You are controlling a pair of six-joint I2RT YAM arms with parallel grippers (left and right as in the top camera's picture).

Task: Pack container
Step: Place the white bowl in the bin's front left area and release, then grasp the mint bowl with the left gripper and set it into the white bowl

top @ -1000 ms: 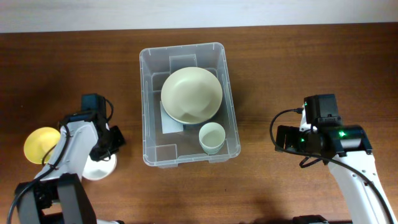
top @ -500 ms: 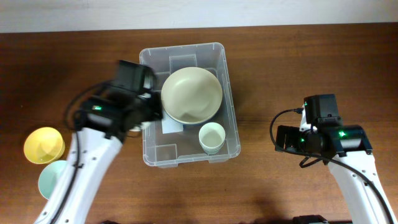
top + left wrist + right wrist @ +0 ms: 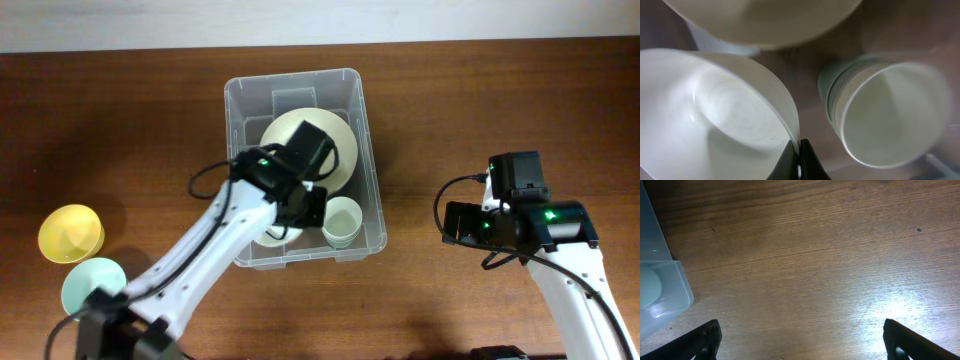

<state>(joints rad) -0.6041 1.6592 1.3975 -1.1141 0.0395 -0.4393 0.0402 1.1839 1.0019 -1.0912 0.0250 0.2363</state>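
The clear container [image 3: 240, 100] stands mid-table and holds a large pale-green bowl [image 3: 335, 150] and a small pale-green cup [image 3: 342, 222]. My left gripper [image 3: 300, 205] is inside the container at its front left. It is shut on the rim of a white bowl [image 3: 268, 238]. In the left wrist view the fingers [image 3: 799, 157] pinch the white bowl's wall [image 3: 715, 115], with the cup [image 3: 885, 115] right beside it and the large bowl [image 3: 765, 20] above. My right gripper [image 3: 802, 340] is open and empty over bare table, right of the container's corner [image 3: 665, 295].
A yellow bowl [image 3: 70, 233] and a light teal bowl [image 3: 85, 285] sit on the table at the far left. The right arm [image 3: 520, 215] rests to the right of the container. The wooden table's back edge meets a pale wall.
My left arm carried the white bowl from the table's left side over the container's rim and down into its front left part. The right arm has not moved.
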